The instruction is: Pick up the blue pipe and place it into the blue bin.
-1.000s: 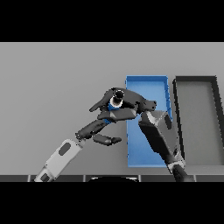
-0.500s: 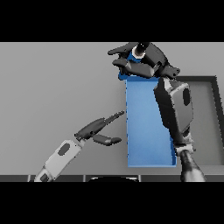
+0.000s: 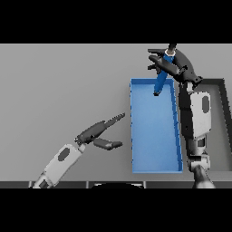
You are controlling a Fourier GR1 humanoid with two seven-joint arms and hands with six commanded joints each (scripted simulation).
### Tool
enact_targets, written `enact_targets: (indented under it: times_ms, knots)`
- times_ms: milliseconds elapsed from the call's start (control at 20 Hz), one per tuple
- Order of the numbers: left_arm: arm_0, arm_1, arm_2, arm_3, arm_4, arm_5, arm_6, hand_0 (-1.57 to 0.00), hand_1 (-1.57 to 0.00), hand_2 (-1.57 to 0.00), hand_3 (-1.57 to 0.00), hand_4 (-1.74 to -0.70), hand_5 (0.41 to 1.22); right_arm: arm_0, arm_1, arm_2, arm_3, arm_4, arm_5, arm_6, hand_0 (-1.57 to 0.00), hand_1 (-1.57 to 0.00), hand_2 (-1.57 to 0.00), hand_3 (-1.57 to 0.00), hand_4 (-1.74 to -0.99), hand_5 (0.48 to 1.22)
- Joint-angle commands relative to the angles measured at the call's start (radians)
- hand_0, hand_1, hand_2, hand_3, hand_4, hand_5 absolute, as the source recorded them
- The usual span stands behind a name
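Now tilted steeply, blue pipe (image 3: 162, 78) pinched in right hand (image 3: 174, 65) above blue bin (image 3: 154, 156) far end; left hand (image 3: 97, 132) open over surface (image 3: 59, 90).

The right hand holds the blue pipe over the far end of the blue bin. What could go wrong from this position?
1. The blue pipe hangs tilted at the far rim of the blue bin; released here, it may tip outside onto the table.
2. The right hand grips only the pipe's upper end, so it might slip early.
3. The dark bin is close; the forearm could knock it.
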Motion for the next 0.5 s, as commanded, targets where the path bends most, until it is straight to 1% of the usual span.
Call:
enact_targets:
  times_ms: [0, 50, 100, 150, 200, 250, 300, 350, 400, 450]
  knots:
    - [0.005, 0.006, -0.001, -0.001, -0.004, 0.0, 0.0, 0.0, 0.0, 0.0, 0.0, -0.83, 0.464, 0.034, -0.003, -0.001, -0.001, 0.019, -0.008, 0.009, -1.57, -1.57, -1.57, -1.57, -1.499, 1.221]
    - [0.009, 0.01, -0.001, -0.007, -0.003, -0.001, 0.003, 0.0, 0.0, 0.0, 0.0, -0.83, 0.466, 0.07, 0.001, -0.001, -0.016, 0.031, -0.027, 0.034, -1.57, -1.57, -1.57, -1.57, -1.499, 1.221]
    - [0.003, 0.015, 0.001, -0.012, 0.003, -0.007, 0.011, 0.0, 0.0, 0.0, 0.0, -0.83, 0.468, 0.099, 0.007, -0.003, -0.016, 0.049, -0.042, 0.048, -1.57, -1.57, -1.57, -1.57, -1.499, 1.221]
    - [-0.007, 0.008, 0.001, -0.006, 0.004, -0.008, 0.021, 0.0, 0.0, 0.0, 0.0, -0.83, 0.469, 0.142, 0.02, 0.0, -0.034, 0.058, -0.062, 0.076, -1.57, -1.57, -1.57, -1.57, -1.499, 1.221]
    - [0.0, 0.006, -0.004, -0.012, 0.004, -0.009, 0.019, 0.0, 0.0, 0.0, 0.0, -0.83, 0.47, 0.163, 0.021, 0.004, -0.024, 0.082, -0.087, 0.084, -1.57, -1.57, -1.57, -1.57, -1.499, 1.221]
    - [0.001, 0.001, -0.008, -0.016, 0.001, -0.004, 0.022, 0.0, 0.0, 0.0, 0.0, -0.83, 0.47, 0.182, -0.004, 0.031, -0.005, 0.086, -0.114, 0.084, -1.57, -1.57, -1.57, -1.57, -1.499, 1.221]
    - [0.003, 0.002, -0.008, -0.025, 0.002, -0.001, 0.028, 0.0, 0.0, 0.0, 0.0, -0.83, 0.47, 0.204, -0.016, 0.065, -0.004, 0.086, -0.124, 0.084, -1.57, -1.57, -1.57, -1.35, -1.548, 1.221]
    - [0.004, 0.005, -0.009, -0.025, 0.002, -0.003, 0.026, 0.0, 0.0, 0.0, 0.0, -0.83, 0.47, 0.232, -0.034, 0.105, -0.003, 0.069, -0.138, 0.084, -1.57, -1.57, -1.57, -1.08, -1.586, 1.221]
    - [0.003, -0.004, -0.015, -0.02, -0.003, 0.001, 0.036, 0.0, 0.0, 0.0, 0.0, -0.83, 0.471, 0.262, -0.052, 0.146, -0.004, 0.062, -0.148, 0.084, -1.57, -1.57, -1.57, -1.18, -1.569, 1.221]
    - [-0.003, 0.003, -0.004, -0.013, 0.002, -0.002, 0.035, 0.0, 0.0, 0.0, 0.0, -0.83, 0.472, 0.279, -0.063, 0.172, 0.003, 0.049, -0.154, 0.084, -1.57, -1.57, -1.57, -1.04, -1.603, 1.221]
